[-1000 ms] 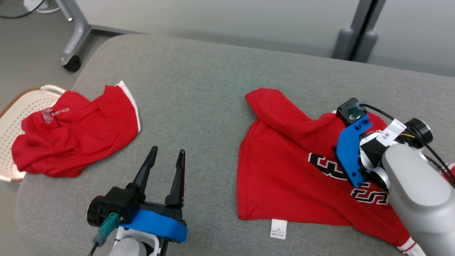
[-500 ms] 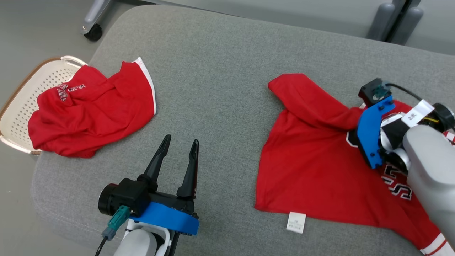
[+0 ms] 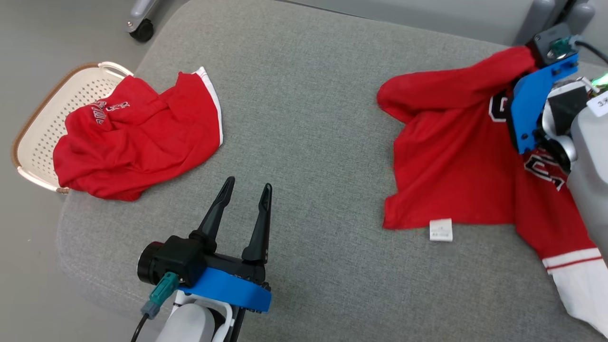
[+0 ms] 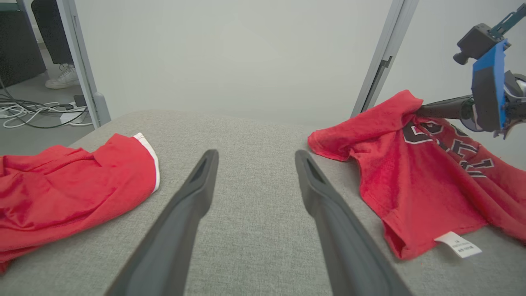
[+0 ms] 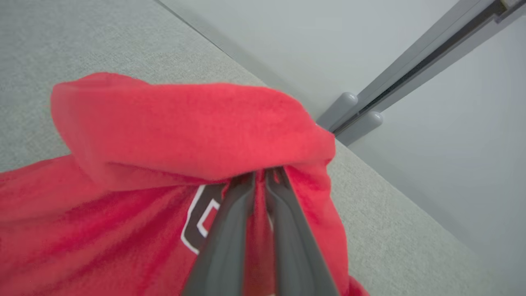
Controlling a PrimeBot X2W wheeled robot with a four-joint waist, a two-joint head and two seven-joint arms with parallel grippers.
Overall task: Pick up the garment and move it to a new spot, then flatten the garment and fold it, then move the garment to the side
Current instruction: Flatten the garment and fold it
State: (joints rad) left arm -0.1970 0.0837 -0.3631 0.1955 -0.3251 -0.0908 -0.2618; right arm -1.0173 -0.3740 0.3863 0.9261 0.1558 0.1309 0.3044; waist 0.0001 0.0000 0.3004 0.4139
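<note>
My left jaws are two long, tapering black fingers (image 3: 216, 211) set in a boxy black housing (image 3: 183, 256). Under that sits a bright blue bracket (image 3: 228, 292), with a teal plug (image 3: 161, 292) feeding a thin black cable (image 3: 137, 330). The left forearm (image 3: 187, 327) is smooth and pale grey. My right arm has a matching right bracket (image 3: 539, 99) in blue, a small black camera block (image 3: 546, 40), a white label (image 3: 601, 102) with dark print and a rounded grey right forearm (image 3: 589, 156).

The left gripper (image 3: 249, 185) sits low at the robot's left, its two dark fingers (image 3: 216, 211) spread wide and pointing forward, while the right gripper (image 5: 259, 176), on its pale forearm (image 3: 589, 156) at the far right, pinches the garment (image 5: 185, 119).
</note>
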